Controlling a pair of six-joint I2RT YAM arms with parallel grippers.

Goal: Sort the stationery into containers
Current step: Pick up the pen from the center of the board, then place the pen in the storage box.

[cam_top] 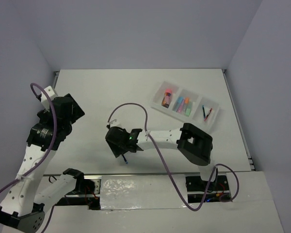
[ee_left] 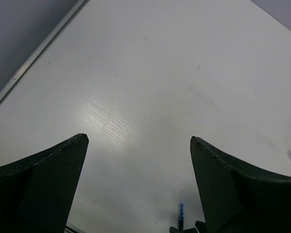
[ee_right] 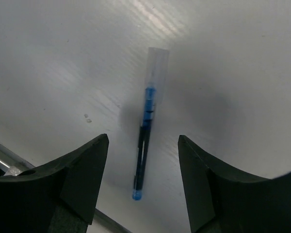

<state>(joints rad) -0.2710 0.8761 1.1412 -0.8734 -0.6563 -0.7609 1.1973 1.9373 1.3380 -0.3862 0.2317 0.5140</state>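
A dark-blue pen [ee_right: 148,104] with a clear cap lies flat on the white table, and its tip [cam_top: 126,160] shows under my right gripper in the top view. My right gripper [ee_right: 143,138] hangs right over the pen, open, with a finger on each side and a gap to both. My left gripper [ee_left: 138,138] is wide open and holds nothing, raised at the table's left [cam_top: 70,112]. The same pen [ee_left: 181,211] shows low in the left wrist view. The white three-part tray [cam_top: 157,98] sits at the back right with a brown pink-capped cylinder [cam_top: 167,97], stubby markers [cam_top: 183,105] and thin pens [cam_top: 207,113].
The table's near edge, a metal strip [ee_right: 2,153], runs just in front of the right gripper. A purple cable [cam_top: 136,108] arches over the right arm. Grey walls close the table at the back and sides.
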